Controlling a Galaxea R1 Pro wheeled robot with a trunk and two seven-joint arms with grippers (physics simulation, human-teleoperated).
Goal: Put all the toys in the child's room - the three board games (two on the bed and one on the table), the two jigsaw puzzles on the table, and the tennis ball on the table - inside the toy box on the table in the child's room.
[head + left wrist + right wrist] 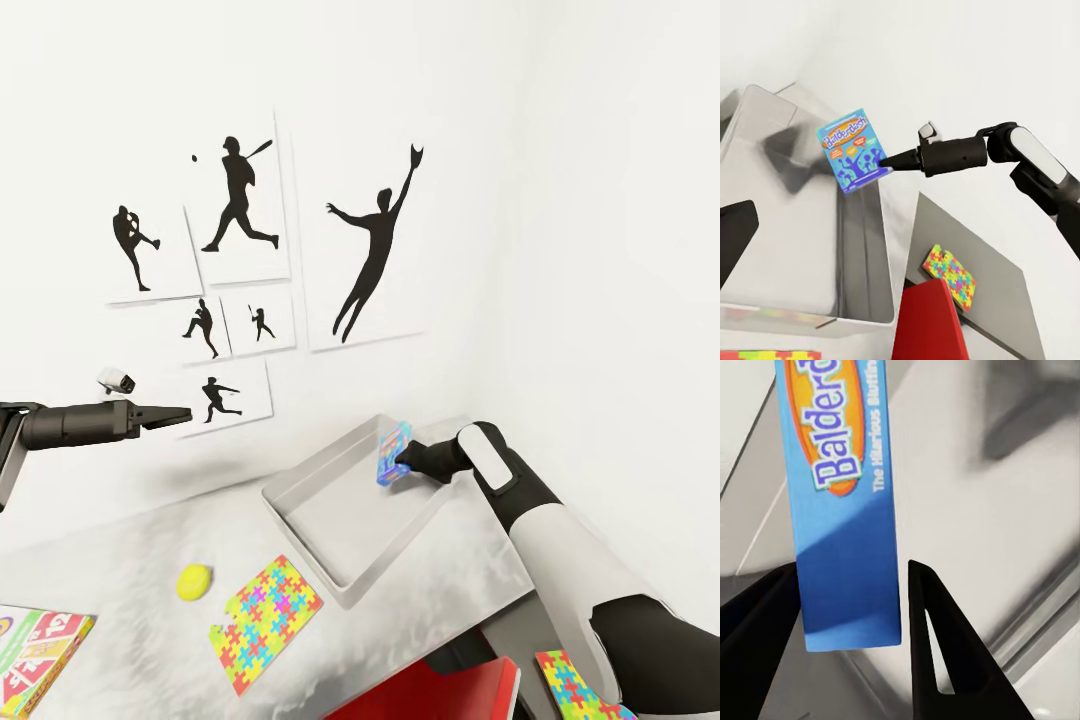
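Observation:
My right gripper point(400, 462) is shut on the edge of a blue board game point(390, 451), holding it upright over the far end of the light grey toy box point(300, 525). In the left wrist view the blue board game point(853, 156) hangs above the toy box point(859, 247). In the right wrist view the board game point(844, 495) sits between the two dark fingers point(937, 637). On the white table point(130, 560) lie the tennis ball point(194, 581), a jigsaw puzzle point(266, 622) and a second board game point(40, 655). My left gripper point(175, 413) hovers open and empty above the table's left side.
Another jigsaw puzzle point(575, 688) lies on the lower desk by my right arm. A red object point(440, 695) stands at the table's near edge. White walls close the corner behind the toy box, with black baseball silhouettes point(240, 200) on the left wall.

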